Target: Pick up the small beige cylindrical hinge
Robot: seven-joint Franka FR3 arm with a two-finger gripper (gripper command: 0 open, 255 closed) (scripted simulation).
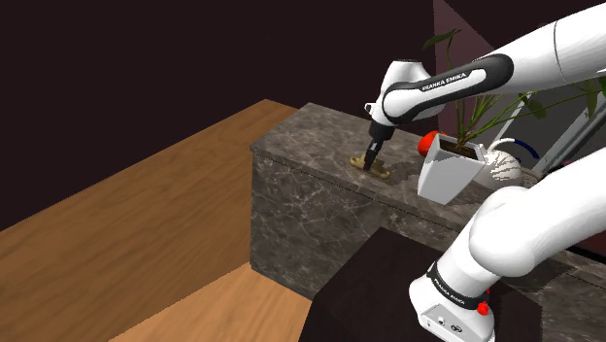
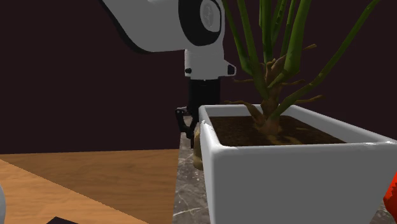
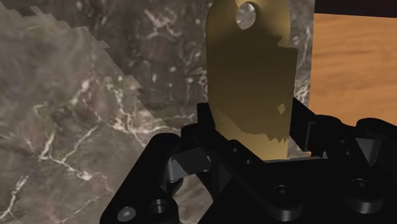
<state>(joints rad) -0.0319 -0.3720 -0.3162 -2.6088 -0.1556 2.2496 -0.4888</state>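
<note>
The black gripper (image 1: 372, 158) points straight down at a dark, marble-patterned counter (image 1: 301, 194), with its tips at the surface. In the wrist view the gripper (image 3: 254, 137) is partly closed. Its two fingers (image 3: 191, 149) sit against the opposite sides of a flat, brass-coloured hinge (image 3: 251, 70) and clasp it between them. The hinge plate stands out past the fingertips and has a rounded end with a single round hole.

From the shoulder view the hinge (image 1: 384, 173) is a small tan piece on the counter top, near the edge that faces the wooden floor (image 1: 126, 233). It lies directly under the gripper and touches the stone.

The white arm (image 1: 456, 83) reaches in from that view's right and bends down to the hand.

Just beside the hinge, toward the shoulder view's right, stands a white planter (image 1: 447, 170) that holds a green plant (image 1: 486, 107) with long leaves. A small red object (image 1: 427, 143) shows behind the planter, and a pale striped ball (image 1: 505, 167) sits on its far side.

In the second exterior view the planter (image 2: 286, 172) fills the foreground, showing brown soil, and the gripper (image 2: 186, 124) hangs just behind its corner.

The dark stand (image 1: 388, 291) sits at the shoulder view's lower right, against the counter.
</note>
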